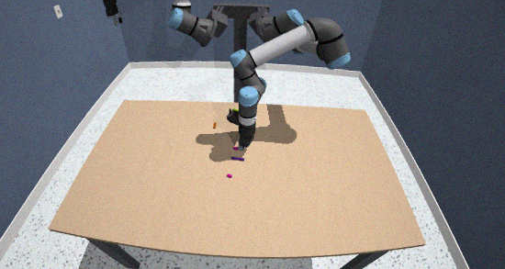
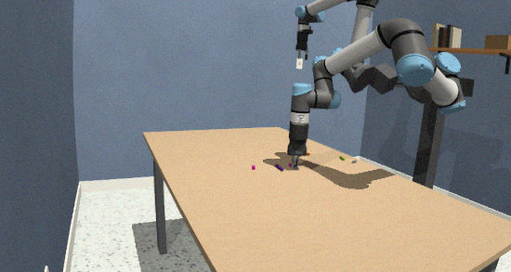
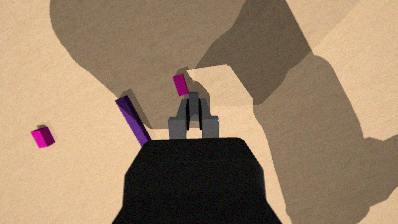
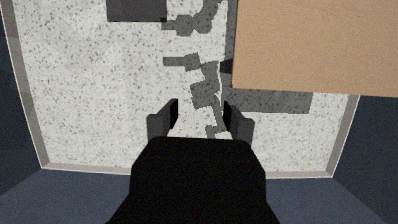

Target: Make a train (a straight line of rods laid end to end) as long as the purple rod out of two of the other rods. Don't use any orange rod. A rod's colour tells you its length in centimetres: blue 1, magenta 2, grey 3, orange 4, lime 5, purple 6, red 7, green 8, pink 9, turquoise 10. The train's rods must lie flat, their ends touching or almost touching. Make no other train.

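Note:
My left gripper (image 1: pixel 241 148) (image 2: pixel 295 166) (image 3: pixel 193 108) points down at the table and is shut on a grey rod (image 3: pixel 193 102). A magenta rod (image 1: pixel 235 148) (image 2: pixel 290 165) (image 3: pixel 180 85) lies just beyond the grey rod's end, slightly to one side and turned a little. The purple rod (image 1: pixel 238 159) (image 2: pixel 279 167) (image 3: pixel 134 122) lies flat beside them. A second magenta rod (image 1: pixel 230 175) (image 2: pixel 253 167) (image 3: pixel 43 136) lies farther out. A lime rod (image 1: pixel 236 110) (image 2: pixel 342 158) lies near the back edge. My right gripper (image 2: pixel 302 55) (image 4: pixel 200 109) is open and empty, high up.
An orange rod (image 1: pixel 214 125) (image 2: pixel 307 154) lies toward the back of the table (image 1: pixel 321 191) (image 2: pixel 242 207). A small greyish piece (image 2: pixel 354 161) lies near the lime rod; its colour is hard to tell. The left arm reaches over the table's back half. The right gripper hangs beyond the table's edge.

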You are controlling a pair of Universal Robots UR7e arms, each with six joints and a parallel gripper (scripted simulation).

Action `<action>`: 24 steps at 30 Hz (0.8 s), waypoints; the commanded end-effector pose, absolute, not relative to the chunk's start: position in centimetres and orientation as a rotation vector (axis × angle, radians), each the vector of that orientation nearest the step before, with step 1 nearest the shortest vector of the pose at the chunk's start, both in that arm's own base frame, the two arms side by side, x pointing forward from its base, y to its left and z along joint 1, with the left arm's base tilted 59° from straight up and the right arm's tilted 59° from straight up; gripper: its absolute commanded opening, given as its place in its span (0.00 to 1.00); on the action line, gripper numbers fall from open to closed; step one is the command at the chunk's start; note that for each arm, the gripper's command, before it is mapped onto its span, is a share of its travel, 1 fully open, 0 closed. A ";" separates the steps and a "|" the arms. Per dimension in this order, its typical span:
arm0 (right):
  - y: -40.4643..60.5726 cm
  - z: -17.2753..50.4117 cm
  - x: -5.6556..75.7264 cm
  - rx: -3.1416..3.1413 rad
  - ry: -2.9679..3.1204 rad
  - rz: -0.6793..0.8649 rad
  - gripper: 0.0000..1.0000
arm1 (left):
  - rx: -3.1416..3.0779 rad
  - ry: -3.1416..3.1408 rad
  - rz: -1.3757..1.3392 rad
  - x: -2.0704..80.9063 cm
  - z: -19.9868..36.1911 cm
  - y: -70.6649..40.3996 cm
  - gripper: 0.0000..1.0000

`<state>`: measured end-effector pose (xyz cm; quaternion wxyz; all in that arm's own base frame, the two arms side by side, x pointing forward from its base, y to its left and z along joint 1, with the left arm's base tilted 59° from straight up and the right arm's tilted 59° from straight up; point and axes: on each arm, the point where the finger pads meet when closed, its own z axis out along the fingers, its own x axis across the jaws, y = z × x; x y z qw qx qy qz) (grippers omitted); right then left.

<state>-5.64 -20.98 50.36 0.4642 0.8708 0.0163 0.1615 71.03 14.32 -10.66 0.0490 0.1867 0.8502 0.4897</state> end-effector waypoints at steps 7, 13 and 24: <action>-21.0 50.4 -5.7 2.138 0.040 0.397 1.00 | 0.569 2.590 1.492 71.1 -10.6 14.2 0.24; -21.0 50.4 -5.7 2.138 0.040 0.397 1.00 | 0.569 2.590 1.492 71.1 -10.6 14.2 0.24; -21.0 50.4 -5.7 2.138 0.040 0.397 1.00 | 0.569 2.590 1.491 70.0 -8.5 10.9 0.24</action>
